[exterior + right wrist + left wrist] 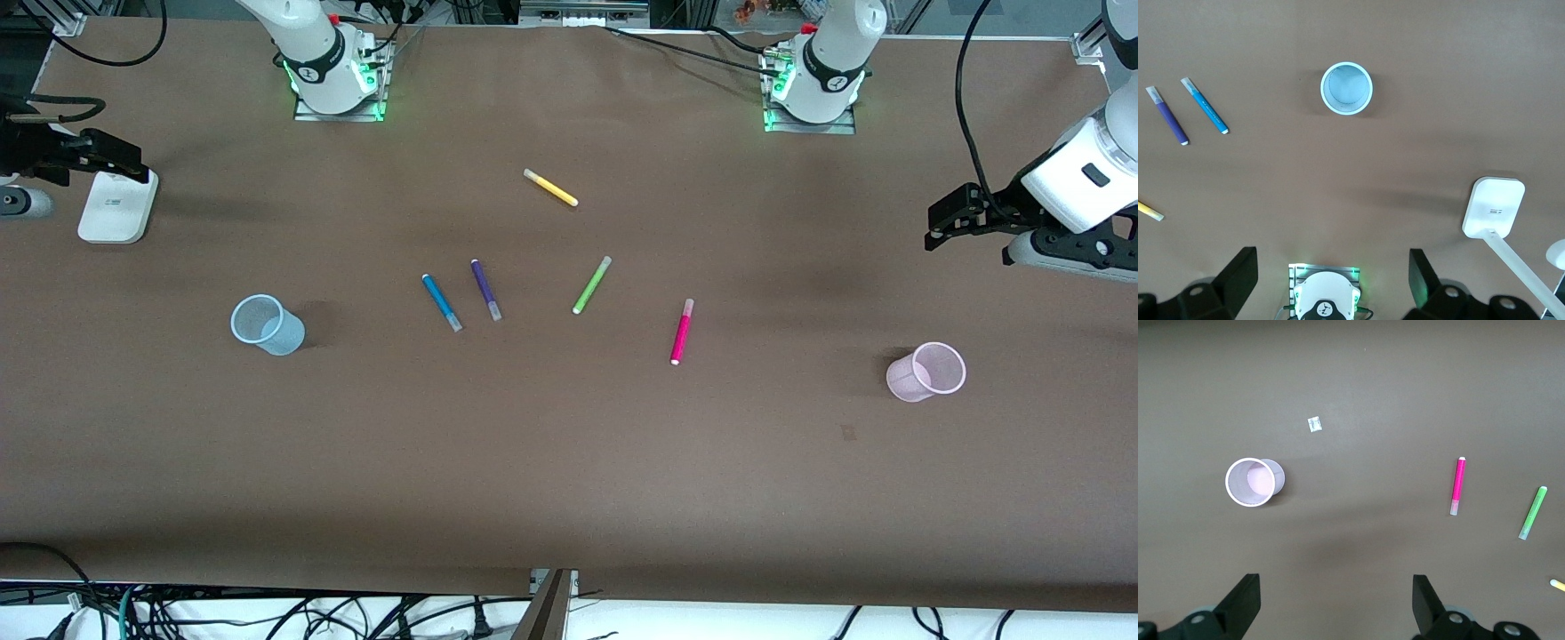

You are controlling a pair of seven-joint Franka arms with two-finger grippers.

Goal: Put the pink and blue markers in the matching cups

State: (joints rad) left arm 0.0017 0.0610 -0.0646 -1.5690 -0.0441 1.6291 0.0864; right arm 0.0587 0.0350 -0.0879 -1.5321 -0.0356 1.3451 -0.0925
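Pink marker [682, 332] mid-frame, blue marker [441, 302] centre-left; both light, stiff, prone to roll. Grip mid-barrel. Left gripper [1336, 603] and right gripper [1331, 280] fingers apart, empty, at frame edges.

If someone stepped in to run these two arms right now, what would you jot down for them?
Left gripper: open, holding nothing, waiting up over the table's left-arm end, above the pink cup.
Right gripper: open, holding nothing, waiting over the right-arm end, near the blue cup.
Blue marker and pink marker lie flat mid-table among purple, green and yellow pens.
Done: nothing; both cups stand without a marker.
Left: each marker into its matching cup.
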